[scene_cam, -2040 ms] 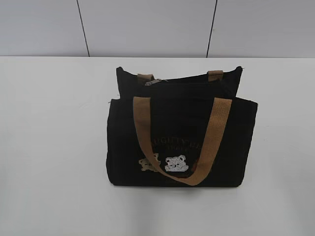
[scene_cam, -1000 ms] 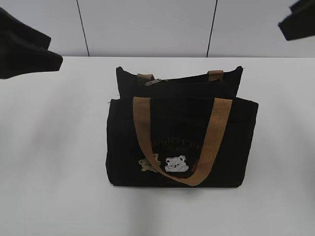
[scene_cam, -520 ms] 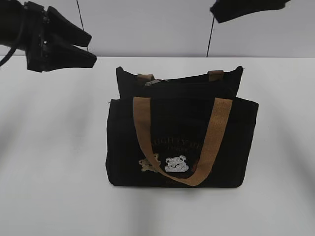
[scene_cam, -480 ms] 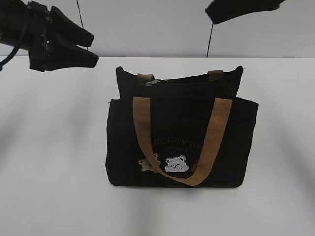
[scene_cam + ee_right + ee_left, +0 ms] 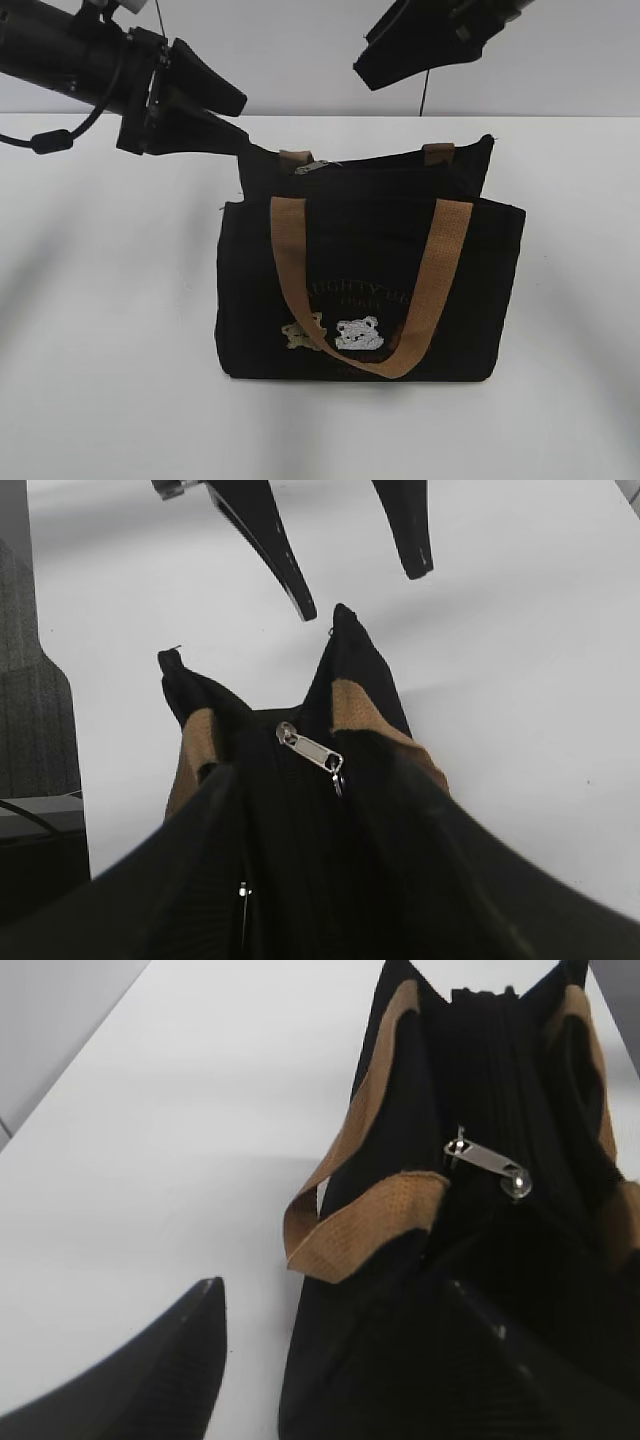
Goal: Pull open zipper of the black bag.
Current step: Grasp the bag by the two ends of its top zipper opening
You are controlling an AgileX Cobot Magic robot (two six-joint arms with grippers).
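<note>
So the left gripper point(image 5: 225, 125) has its jaws spread apart with nothing between them. It sits right at the upper left corner of the black bag point(image 5: 370, 280), and in the left wrist view one finger point(image 5: 140, 1380) is over bare table while the other is over the bag fabric. Can't tell if it actually touches the cloth.

The right gripper point(image 5: 385, 65) is up in the air above the bag's top, a bit right of center, jaws also apart and empty. In its own wrist view the two fingers frame the bag from above, looking down at a slant on the zipper point(image 5: 300, 810).

The zipper runs along the bag's top edge and looks closed, with the silver pull tab point(image 5: 316, 166) lying flat near the left end, close to the left gripper.

The bag stands upright on the white table point(image 5: 100, 350), one tan handle point(image 5: 420, 300) drooping down the front over the lettering and two bear patches point(image 5: 340, 332).
</note>
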